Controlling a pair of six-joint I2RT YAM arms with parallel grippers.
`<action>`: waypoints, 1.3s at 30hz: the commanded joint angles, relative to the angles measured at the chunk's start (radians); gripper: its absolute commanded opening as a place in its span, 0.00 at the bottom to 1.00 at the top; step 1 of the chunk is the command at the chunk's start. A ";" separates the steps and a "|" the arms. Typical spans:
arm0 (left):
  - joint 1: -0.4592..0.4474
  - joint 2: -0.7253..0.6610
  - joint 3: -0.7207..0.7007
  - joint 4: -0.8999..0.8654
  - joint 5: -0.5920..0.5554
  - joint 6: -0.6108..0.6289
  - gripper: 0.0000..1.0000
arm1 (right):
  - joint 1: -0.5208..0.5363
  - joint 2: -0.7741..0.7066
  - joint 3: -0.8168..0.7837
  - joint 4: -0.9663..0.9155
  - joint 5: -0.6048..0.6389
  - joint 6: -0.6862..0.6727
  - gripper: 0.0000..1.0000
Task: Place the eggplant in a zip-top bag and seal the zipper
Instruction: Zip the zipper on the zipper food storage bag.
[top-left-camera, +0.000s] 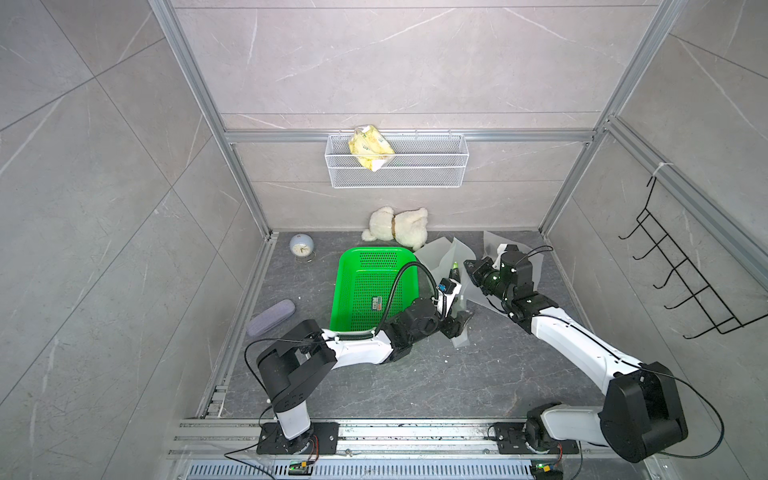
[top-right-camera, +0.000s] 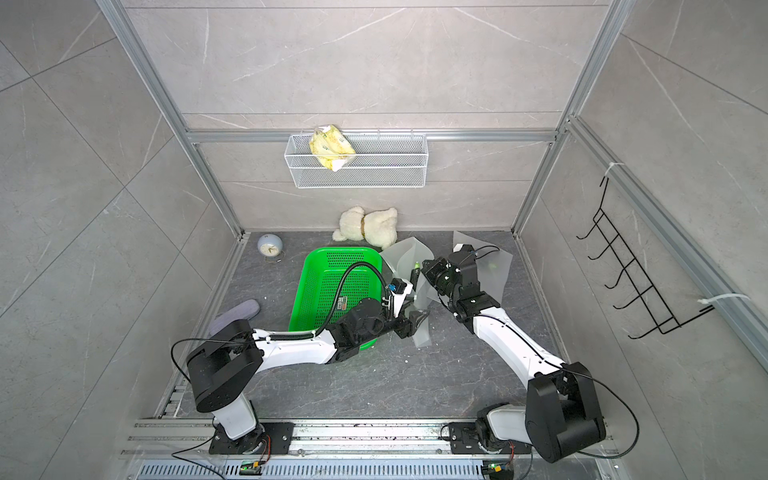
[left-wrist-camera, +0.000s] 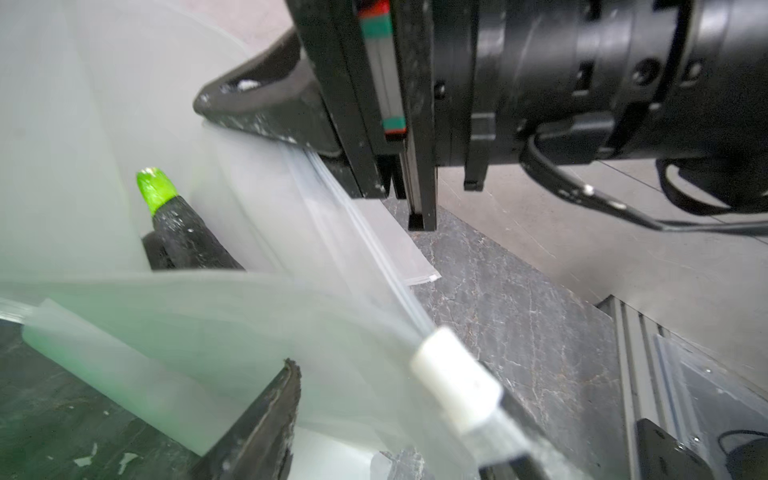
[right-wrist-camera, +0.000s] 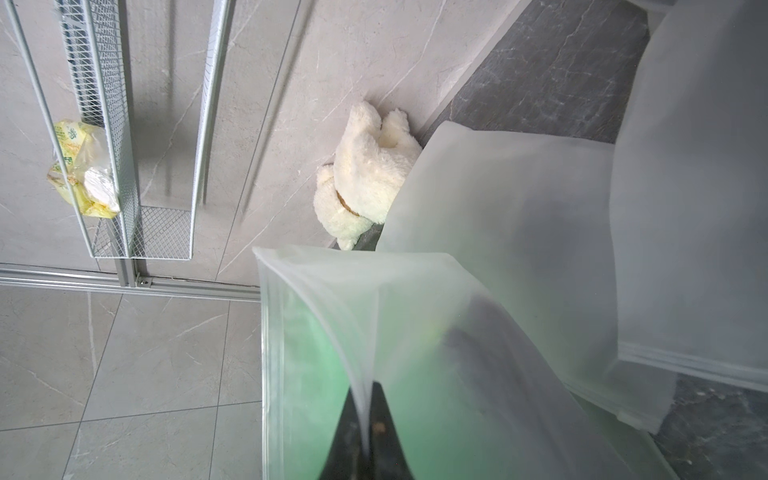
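Here, the right jaws are clenched on the zipper edge of the frosted zip-top bag (right-wrist-camera: 457, 299). In the right wrist view the film is pinched flat between them and held up off the bench (top-left-camera: 415, 374). The left jaws stand apart, astride the same zipper edge further along. The white slider (left-wrist-camera: 457, 382) lies right beside one of them, and I cannot tell whether it touches. The bag's mouth gapes between the two pairs of jaws. The eggplant (left-wrist-camera: 183, 232) sits within that mouth, with its green stem end just beside the right jaws and its dark body toward the left jaws. In a top view the eggplant (top-left-camera: 454, 274) shows between the bag's walls. The green basket (top-left-camera: 353, 259) lies on the bench near the left jaws, on the side away from the right jaws.
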 joint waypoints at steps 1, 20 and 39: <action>0.001 -0.024 -0.009 0.079 -0.056 0.030 0.53 | 0.006 0.005 -0.013 0.026 -0.012 0.010 0.00; 0.054 -0.140 -0.072 -0.013 0.014 0.261 0.00 | 0.003 -0.017 -0.010 -0.010 -0.028 -0.151 0.10; 0.365 -0.245 0.111 -0.486 0.848 0.419 0.00 | 0.009 -0.162 0.101 -0.081 -0.329 -0.803 0.36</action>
